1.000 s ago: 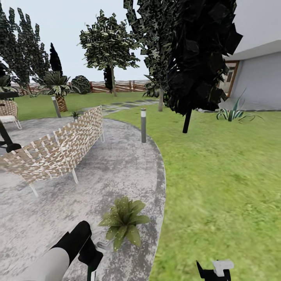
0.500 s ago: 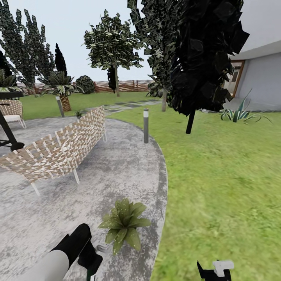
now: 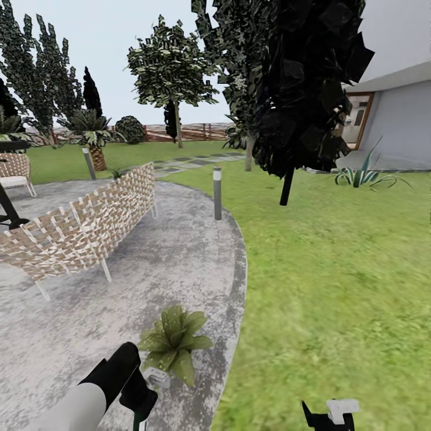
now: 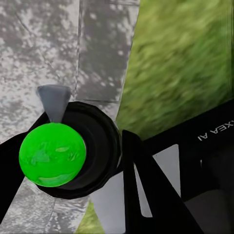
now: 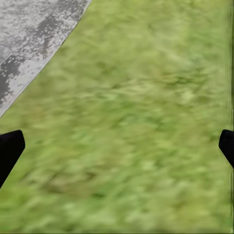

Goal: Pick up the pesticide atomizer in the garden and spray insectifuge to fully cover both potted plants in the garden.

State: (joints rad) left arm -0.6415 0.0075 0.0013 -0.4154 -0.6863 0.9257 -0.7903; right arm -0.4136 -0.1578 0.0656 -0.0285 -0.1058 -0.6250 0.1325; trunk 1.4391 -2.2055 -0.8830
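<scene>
A potted plant (image 3: 173, 342) with pointed, pale-speckled green leaves stands on the grey stone patio (image 3: 179, 263) near its curved edge, just ahead of my left gripper (image 3: 141, 396). That gripper (image 4: 73, 168) is shut on the pesticide atomizer (image 4: 52, 154). The left wrist view shows the atomizer's round green top, black collar and grey nozzle. A thin green and white stem (image 3: 138, 422) hangs below the hand. Another small leafy plant (image 3: 116, 175) sits far back behind the bench. My right gripper (image 3: 328, 417) is low over the lawn, its fingertips (image 5: 9, 148) wide apart with only grass between them.
A woven bench (image 3: 84, 230) crosses the patio at left, with a chair (image 3: 14, 171) and a black stand (image 3: 9, 211) beyond it. A bollard light (image 3: 217, 193) marks the patio edge. A dark tree (image 3: 305, 90), an agave (image 3: 359, 175), a palm (image 3: 93, 136) and the fence (image 3: 191, 131) stand farther off.
The whole picture has shifted a little, so the camera moved. The near plant now sits slightly further left in view and closer to my left gripper. Both arms keep their pose.
</scene>
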